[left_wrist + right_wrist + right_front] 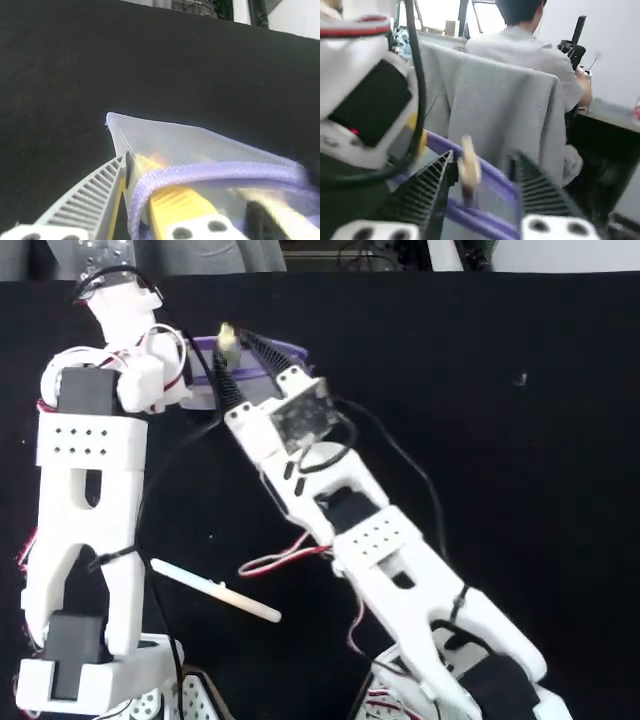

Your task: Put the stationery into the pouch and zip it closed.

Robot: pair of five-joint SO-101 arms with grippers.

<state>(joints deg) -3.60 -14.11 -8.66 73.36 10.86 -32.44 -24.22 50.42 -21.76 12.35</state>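
High view puts the pouch (pixel 205 344) at the far side of the black table (pixel 500 440), between both claws. It is clear ribbed mesh with a purple zip band along its mouth. The left gripper (pixel 131 172) pinches that band. The right gripper (pixel 482 160) is spread astride it, with a small cream piece (pixel 469 165) between its fingers. A white pen (pixel 215 590) lies apart.

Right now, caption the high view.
Left gripper holds the pouch, right gripper at its rim; pen lies on table.
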